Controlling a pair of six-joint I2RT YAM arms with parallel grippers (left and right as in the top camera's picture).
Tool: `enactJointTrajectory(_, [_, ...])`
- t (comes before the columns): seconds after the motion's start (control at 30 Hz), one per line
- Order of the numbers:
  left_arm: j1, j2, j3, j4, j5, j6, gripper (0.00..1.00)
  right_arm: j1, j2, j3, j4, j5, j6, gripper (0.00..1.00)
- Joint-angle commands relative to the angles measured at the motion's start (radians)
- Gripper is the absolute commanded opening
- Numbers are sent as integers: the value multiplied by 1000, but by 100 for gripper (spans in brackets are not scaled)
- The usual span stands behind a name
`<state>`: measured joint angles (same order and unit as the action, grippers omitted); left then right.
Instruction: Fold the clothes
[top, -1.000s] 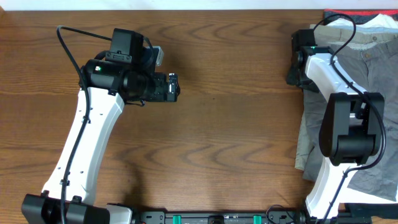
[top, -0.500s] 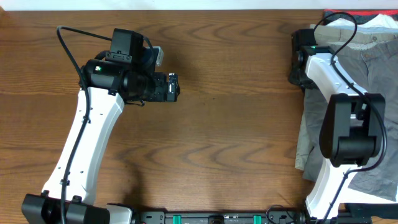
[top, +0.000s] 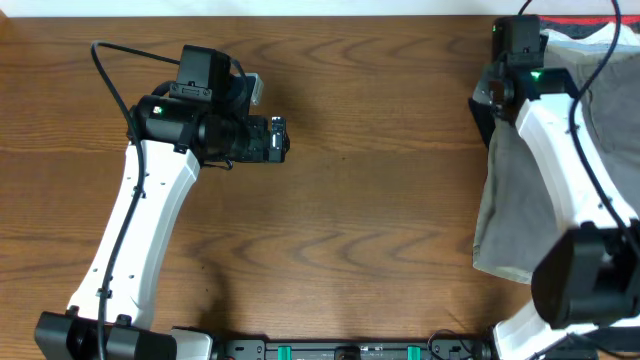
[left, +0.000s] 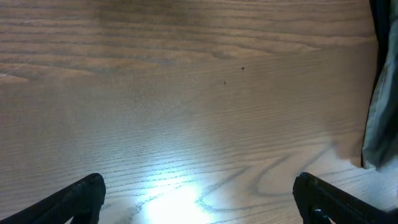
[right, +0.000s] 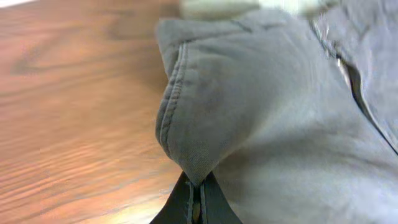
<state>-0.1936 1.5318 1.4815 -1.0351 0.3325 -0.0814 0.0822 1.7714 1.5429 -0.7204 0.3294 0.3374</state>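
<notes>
while the left arm (top: 150, 200) has not budged from its post over the left half of the tabletop (top: 380, 210), its left fingers (left: 81, 196) spread wide and holding nothing, the action has shifted to the right edge. there the right fingers (right: 183, 208), partly open a second ago, have closed on a stitched fold of the grey shorts (right: 267, 124), and the right arm (top: 560, 150) has swung toward the far corner, taking the cloth with it. from overhead the shorts now hang in a sheet from the pinch down toward the near edge, where before they lay fairly flat under the arm with a buttoned front showing. that reads as the first pick of the fold: one garment is in hand and coming off the heap, but nothing has yet been laid flat or folded.

around it, the middle of the tabletop is bare wood, seemingly room enough to spread the shorts. an edge of cloth (left: 376, 118) shows at the right rim of the left wrist view, well apart from the waiting fingers. at the far right corner a red garment (top: 575, 18) and a pale garment (top: 598, 38) peek out behind the shorts. the right arm's own bulk lies across the heap and hides most of it, so whether other pieces are caught up with the shorts cannot be told.
</notes>
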Motion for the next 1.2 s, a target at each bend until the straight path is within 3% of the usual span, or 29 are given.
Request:
enactJointTrajectory(0.0, [-2, 6, 17, 0, -13, 2, 98, 59, -32, 8, 19, -145, -25, 1])
enactJointTrajectory(0.3, [-2, 6, 17, -23, -23, 2, 98, 235, -32, 7, 72, -180, -25, 1])
enactJointTrajectory(0.6, [4, -2, 17, -115, -217, -5, 98, 455, -24, 7, 136, -181, -21, 1])
enactJointTrajectory(0.8, [85, -25, 17, -126, -248, -33, 98, 600, -3, 7, 155, -218, -16, 1])
enactJointTrajectory(0.83, [106, -27, 17, -125, -248, -33, 98, 625, 2, 7, 159, -217, -17, 8])
enactJointTrajectory(0.9, [137, -27, 17, -122, -247, -32, 98, 660, 9, 7, 165, -205, -34, 48])
enactJointTrajectory(0.97, [156, -26, 17, -115, -247, -30, 98, 683, 9, 7, 164, -174, -50, 71])
enactJointTrajectory(1.03, [158, -26, 17, -99, -246, -8, 98, 690, 9, 7, 164, -135, -50, 78])
enactJointTrajectory(1.17, [145, -18, 17, -39, -182, 48, 98, 655, 9, 7, 146, -105, -46, 81])
